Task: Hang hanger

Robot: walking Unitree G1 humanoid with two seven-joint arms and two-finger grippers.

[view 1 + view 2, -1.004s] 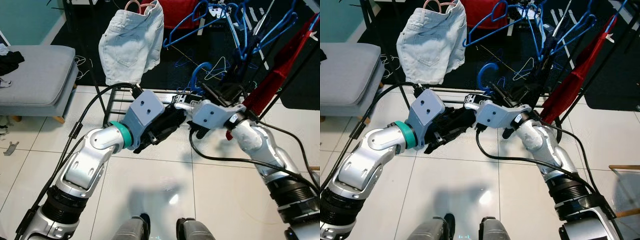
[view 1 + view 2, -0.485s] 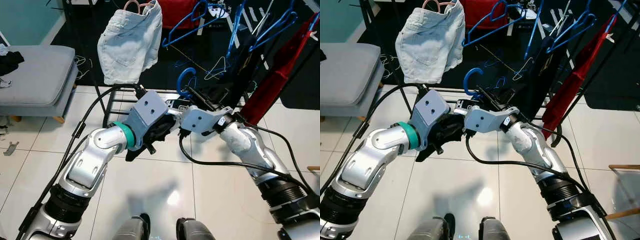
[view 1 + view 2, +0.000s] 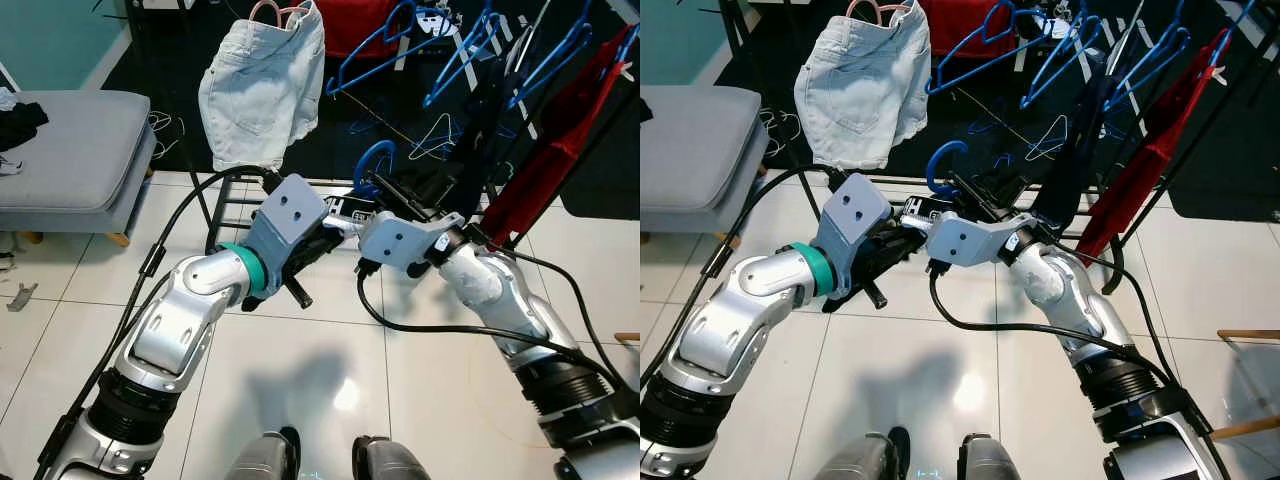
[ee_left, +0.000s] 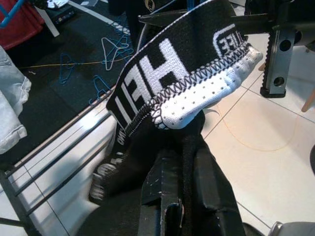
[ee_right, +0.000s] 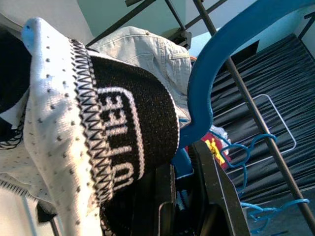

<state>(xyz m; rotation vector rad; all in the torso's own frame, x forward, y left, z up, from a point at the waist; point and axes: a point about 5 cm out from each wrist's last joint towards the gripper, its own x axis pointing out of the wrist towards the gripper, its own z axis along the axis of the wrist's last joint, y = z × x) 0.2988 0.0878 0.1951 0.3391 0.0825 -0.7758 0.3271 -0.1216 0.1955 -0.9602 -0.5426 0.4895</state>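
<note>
Right tool: fingers closed on the blue hanger and the black garment with white lettered waistband draped over it. Hanger hook curves up just above the tool; in the right wrist view the blue neck runs right beside the fingers, band folded over it.

Left tool: meets the right tool head-on, fingers pinched on the black fabric just below the waistband. Left wrist view shows one finger pressed into the cloth, band stretched across just past it.

Both tools sit together, in front of the black rack frame and its low bars. Hanger is off the rail, held low between the arms.

Beyond and above the tools: denim shorts hang on a pink hanger, left of the tools. Empty blue hangers hang straight above, a red garment to the right. Loose hangers lie on the dark rug behind the rack. Grey sofa far left. White tile floor under the arms.
</note>
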